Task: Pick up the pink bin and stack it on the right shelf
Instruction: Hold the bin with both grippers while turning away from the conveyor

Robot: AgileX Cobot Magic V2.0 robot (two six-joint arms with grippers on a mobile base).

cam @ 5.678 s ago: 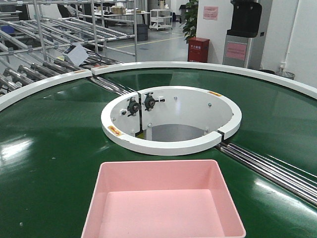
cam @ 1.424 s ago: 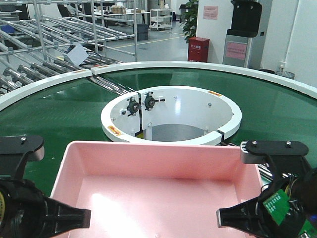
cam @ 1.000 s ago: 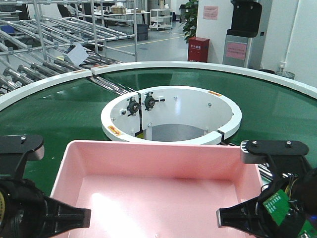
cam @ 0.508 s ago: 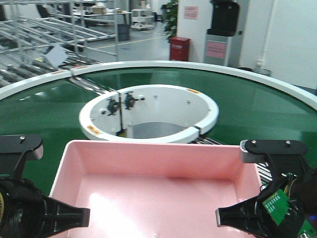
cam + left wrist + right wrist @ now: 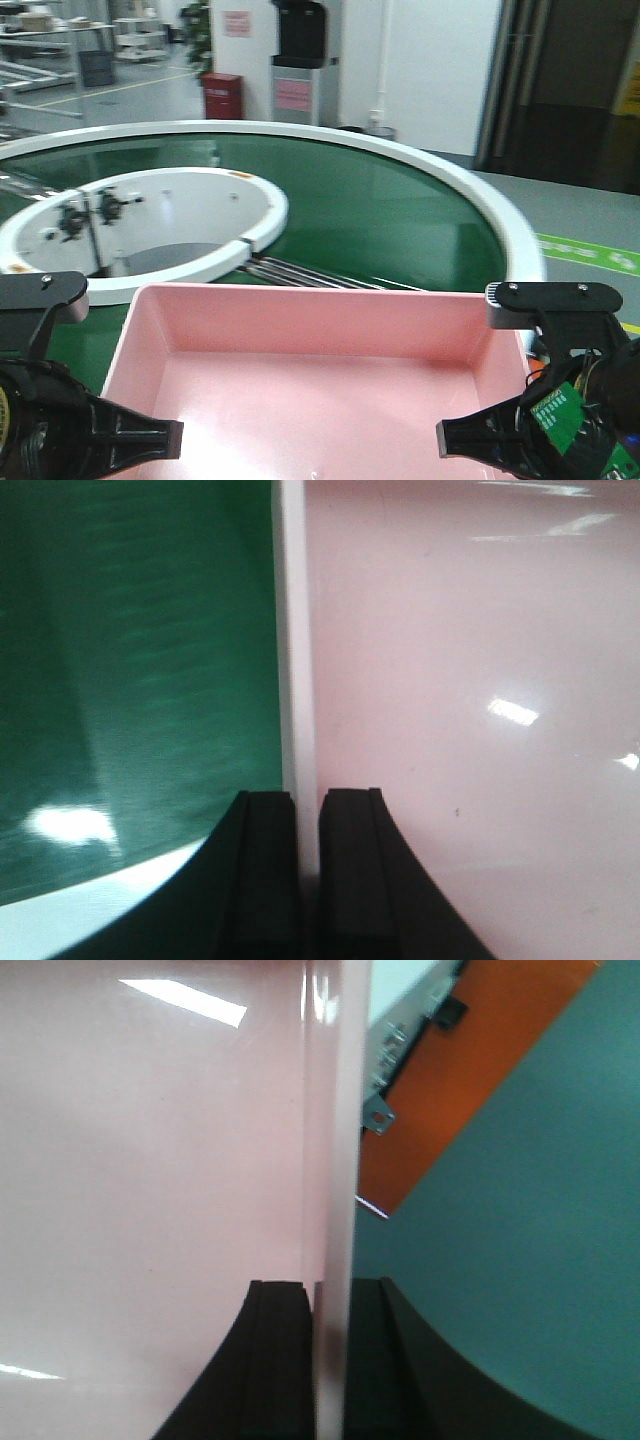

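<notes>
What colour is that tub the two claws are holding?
The tub is plain pale pink, clearest in the front-facing view.

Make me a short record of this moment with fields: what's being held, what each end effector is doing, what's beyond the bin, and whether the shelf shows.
held object: pink bin, nothing visible inside
left end effector: shut on the bin's left wall, one finger inside, one outside
right end effector: shut on the bin's right wall, one finger on each side
beyond the bin: green conveyor belt curving around a white ring
right shelf: not in view
</notes>
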